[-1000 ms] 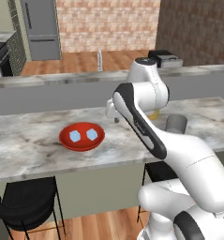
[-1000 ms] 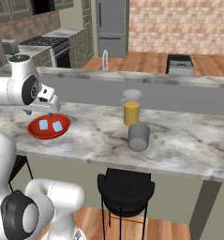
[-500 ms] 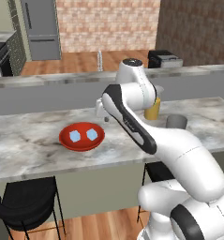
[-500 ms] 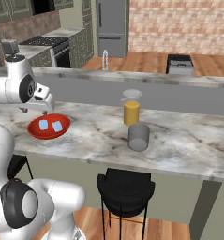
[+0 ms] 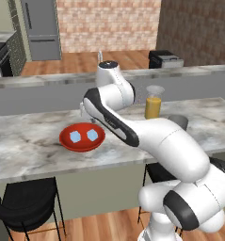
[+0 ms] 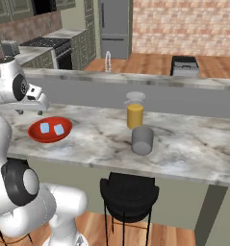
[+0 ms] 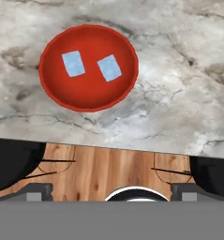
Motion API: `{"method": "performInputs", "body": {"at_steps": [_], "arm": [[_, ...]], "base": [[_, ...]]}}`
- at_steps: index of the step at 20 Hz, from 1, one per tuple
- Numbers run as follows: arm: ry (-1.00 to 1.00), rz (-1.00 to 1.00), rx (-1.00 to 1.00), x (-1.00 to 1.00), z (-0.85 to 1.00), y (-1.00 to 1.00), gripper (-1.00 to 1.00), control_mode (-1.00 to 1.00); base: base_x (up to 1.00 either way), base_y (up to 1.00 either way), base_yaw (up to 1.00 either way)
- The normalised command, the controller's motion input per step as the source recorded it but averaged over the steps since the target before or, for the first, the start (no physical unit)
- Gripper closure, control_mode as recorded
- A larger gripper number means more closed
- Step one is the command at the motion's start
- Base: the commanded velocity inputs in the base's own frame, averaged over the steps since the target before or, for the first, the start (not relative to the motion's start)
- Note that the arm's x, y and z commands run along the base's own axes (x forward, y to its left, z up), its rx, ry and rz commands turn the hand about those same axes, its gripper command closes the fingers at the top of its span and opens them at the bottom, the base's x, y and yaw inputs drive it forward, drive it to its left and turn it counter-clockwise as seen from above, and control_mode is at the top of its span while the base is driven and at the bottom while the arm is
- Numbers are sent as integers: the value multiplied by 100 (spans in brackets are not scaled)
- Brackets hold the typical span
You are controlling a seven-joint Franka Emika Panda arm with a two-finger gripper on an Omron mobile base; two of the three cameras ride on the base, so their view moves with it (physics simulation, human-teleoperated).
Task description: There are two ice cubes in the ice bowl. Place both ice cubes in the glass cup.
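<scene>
- Two ice cubes lie side by side, apart from each other, in the red bowl [image 7: 89, 68]: one [image 7: 73, 63] toward the upper left of the hand view, the other [image 7: 109, 67] just right of it.
- The bowl sits on the marble counter [image 7: 179, 93], near its front edge; in the right base view it is at mid-left [image 6: 50, 129].
- The glass cup [image 6: 142, 140] stands well apart from the bowl, near the centre of the right base view, just in front of a taller glass of orange drink [image 6: 134, 110]. As far as can be seen, it has no ice in it.
- The gripper [image 6: 27, 111] hangs above the counter just behind the bowl at the left of the right base view, fingers spread wide and holding nothing.
- Judged from this, nothing is delivered yet: both cubes are left to pick up and carry to the cup.
- Black stools [image 6: 129, 192] stand below the counter.
</scene>
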Motion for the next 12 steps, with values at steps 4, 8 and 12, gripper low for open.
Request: {"method": "performInputs", "body": {"at_steps": [4,8,12], "arm": [[0,0,-9,5,-28,22,-100,-100],[0,0,-2,10,-35,15,-100,-100],[0,0,0,19,-31,4,-100,-100]], "base": [[0,0,0],[0,0,0],[0,0,0]]}}
